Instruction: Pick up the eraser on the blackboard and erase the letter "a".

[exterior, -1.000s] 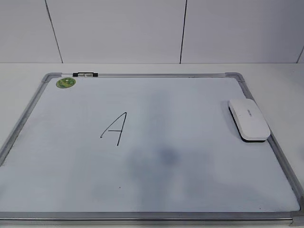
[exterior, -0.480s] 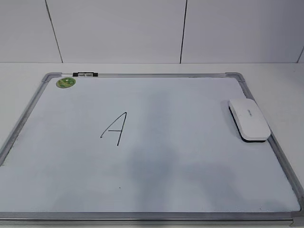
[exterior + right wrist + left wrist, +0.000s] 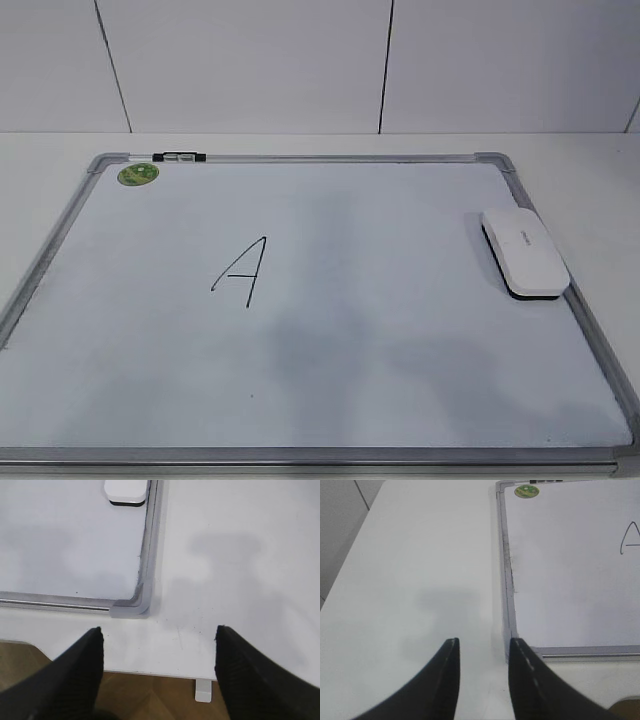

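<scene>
Eraser (image 3: 525,253) lettering unreadable; blackboard (image 3: 300,400) shows "A" (image 3: 240,271); left end effector (image 3: 482,647), right end effector (image 3: 159,636) both agape.

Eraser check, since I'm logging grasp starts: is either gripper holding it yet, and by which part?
Nothing is held. The eraser lies untouched on the blackboard by its right edge. The left gripper and the right gripper are both open and empty, over the table.
</scene>
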Available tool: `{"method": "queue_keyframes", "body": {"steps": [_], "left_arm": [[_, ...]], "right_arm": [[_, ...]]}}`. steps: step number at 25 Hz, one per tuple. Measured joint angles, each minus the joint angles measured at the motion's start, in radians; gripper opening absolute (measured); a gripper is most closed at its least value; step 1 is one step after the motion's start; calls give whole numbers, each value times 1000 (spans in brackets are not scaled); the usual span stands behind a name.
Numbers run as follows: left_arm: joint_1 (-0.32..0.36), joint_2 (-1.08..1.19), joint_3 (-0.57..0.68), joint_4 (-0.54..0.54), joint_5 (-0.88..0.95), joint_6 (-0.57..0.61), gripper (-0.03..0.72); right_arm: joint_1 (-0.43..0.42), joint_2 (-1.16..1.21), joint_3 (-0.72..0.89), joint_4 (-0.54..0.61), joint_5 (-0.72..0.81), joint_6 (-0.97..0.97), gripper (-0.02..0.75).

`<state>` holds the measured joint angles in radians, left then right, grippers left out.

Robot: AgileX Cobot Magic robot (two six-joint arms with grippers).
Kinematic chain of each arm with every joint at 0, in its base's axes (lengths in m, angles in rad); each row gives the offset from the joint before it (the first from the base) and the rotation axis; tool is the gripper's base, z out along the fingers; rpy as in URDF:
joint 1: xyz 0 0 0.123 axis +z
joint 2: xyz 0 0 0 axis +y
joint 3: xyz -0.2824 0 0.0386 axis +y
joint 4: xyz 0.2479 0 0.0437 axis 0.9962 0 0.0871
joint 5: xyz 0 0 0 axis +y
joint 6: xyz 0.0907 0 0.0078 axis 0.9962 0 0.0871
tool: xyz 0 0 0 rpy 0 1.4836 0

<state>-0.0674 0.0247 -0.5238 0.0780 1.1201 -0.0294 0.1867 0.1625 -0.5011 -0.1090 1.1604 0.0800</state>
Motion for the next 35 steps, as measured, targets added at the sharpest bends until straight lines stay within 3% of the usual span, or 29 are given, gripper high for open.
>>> {"method": "queue_keyframes", "body": {"steps": [19, 35], "left_arm": [[-4, 0, 1, 6, -21, 0, 236], [-4, -16, 1, 8, -21, 0, 236]], "right_arm": [[0, -5, 6, -11, -16, 0, 544], [2, -180, 6, -22, -18, 0, 544]]}}
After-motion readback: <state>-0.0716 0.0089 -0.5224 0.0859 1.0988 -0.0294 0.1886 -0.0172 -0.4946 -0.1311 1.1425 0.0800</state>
